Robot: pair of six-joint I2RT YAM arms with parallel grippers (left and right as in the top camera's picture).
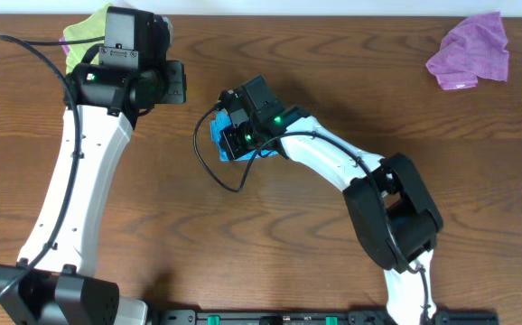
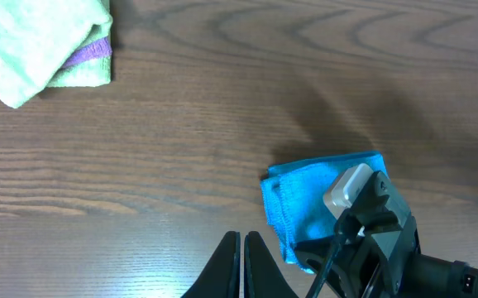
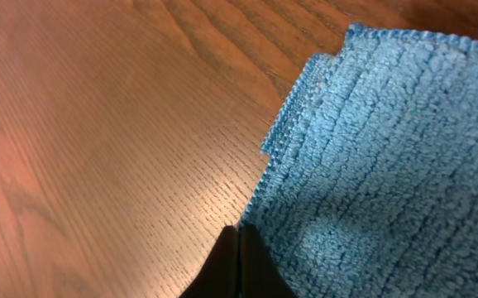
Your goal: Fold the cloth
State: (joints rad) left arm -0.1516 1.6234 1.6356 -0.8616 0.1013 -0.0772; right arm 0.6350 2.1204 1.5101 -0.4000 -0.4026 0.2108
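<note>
Blue cloth under right gripper

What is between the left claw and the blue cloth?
Only bare table lies between the left gripper and the blue cloth. The right gripper sits over the cloth, though, covering part of it.

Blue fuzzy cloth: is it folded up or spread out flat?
Folded. The blue fuzzy cloth shows stacked layers of edge at its corner in the right wrist view.
</note>
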